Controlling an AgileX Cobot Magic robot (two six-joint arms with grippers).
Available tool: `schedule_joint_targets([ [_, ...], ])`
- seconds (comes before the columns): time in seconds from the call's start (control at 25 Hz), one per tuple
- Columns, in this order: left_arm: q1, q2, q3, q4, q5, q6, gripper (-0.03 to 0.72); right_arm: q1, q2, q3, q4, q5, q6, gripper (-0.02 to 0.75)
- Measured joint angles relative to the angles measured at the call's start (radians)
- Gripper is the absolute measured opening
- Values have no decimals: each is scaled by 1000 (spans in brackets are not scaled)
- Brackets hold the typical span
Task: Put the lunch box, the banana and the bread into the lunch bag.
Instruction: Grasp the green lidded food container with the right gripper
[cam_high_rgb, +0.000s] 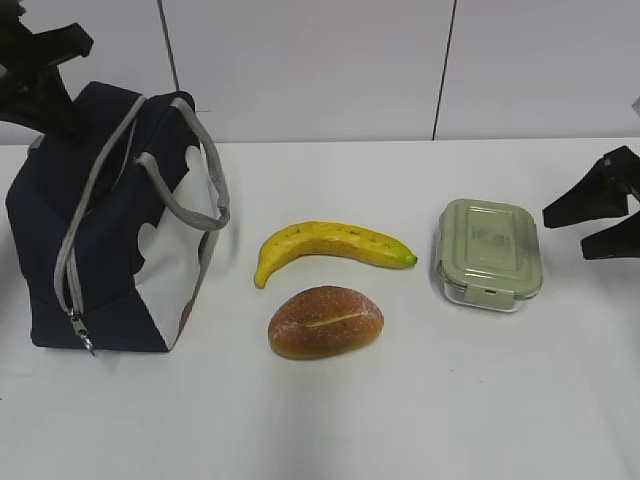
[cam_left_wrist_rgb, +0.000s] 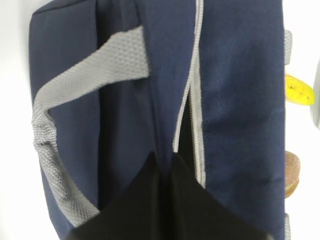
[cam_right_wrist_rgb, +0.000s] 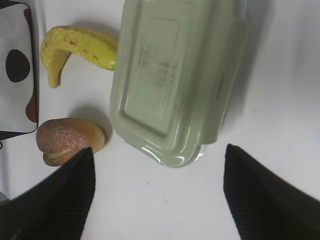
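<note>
Wide open stood my right gripper (cam_right_wrist_rgb: 155, 195), with the small clear glass lunch box with its sage-green lid (cam_right_wrist_rgb: 175, 75) just ahead of the jaws, its long side pointing away from them. My left gripper (cam_left_wrist_rgb: 165, 200) was pinched shut over the navy-blue fabric lunch bag (cam_left_wrist_rgb: 240, 100), well apart from the box.

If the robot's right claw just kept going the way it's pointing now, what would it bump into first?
Most likely the lunch box. In the wrist view its green lid lies just ahead of the open right gripper, roughly between the fingers. How high the gripper hangs above the table is hard to judge, so it might pass over it.
</note>
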Motion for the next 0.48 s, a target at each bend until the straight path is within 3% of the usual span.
schedule_joint_targets([
  [0.24, 0, 0, 0, 0, 1, 0, -3, 0, 159, -138, 12, 57, -22, 589],
  [0.48, 0, 0, 0, 0, 1, 0, -3, 0, 255, -178, 22, 66, -35, 588],
])
